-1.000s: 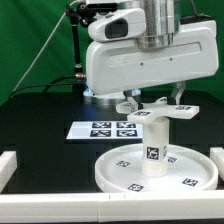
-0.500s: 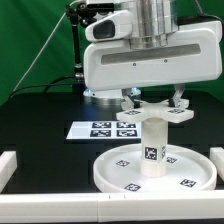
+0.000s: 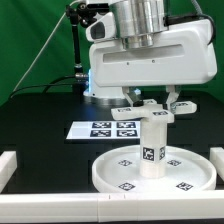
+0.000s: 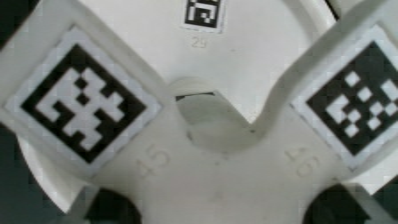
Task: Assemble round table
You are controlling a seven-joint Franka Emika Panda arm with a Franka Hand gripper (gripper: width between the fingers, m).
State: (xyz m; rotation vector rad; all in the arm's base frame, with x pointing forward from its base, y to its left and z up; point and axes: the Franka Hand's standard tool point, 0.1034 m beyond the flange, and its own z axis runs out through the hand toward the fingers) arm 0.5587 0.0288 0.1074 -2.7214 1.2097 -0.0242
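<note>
The large round disc (image 3: 105, 172) lies near the front of the table with the short cylinder leg (image 3: 153, 148) standing upright on its hub. My gripper (image 3: 150, 103) is shut on the cross-shaped foot (image 3: 150, 111) and holds it level right at the top of the leg; I cannot tell whether they touch. In the wrist view the foot (image 4: 214, 150) fills the picture with two tagged arms spreading apart. My gripper (image 4: 222, 205) clamps it, and the dark fingertips (image 4: 111, 205) show at its edges. The leg is partly hidden under the foot there.
The marker board (image 3: 105, 129) lies flat behind the disc. White rails stand at the exterior view's left (image 3: 8, 165), along the front (image 3: 60, 208) and at the exterior view's right (image 3: 217, 155). The arm's base (image 3: 95, 92) is at the back.
My gripper with the foot has turned, keeping the foot over the top of the leg. Disc and leg have turned slightly.
</note>
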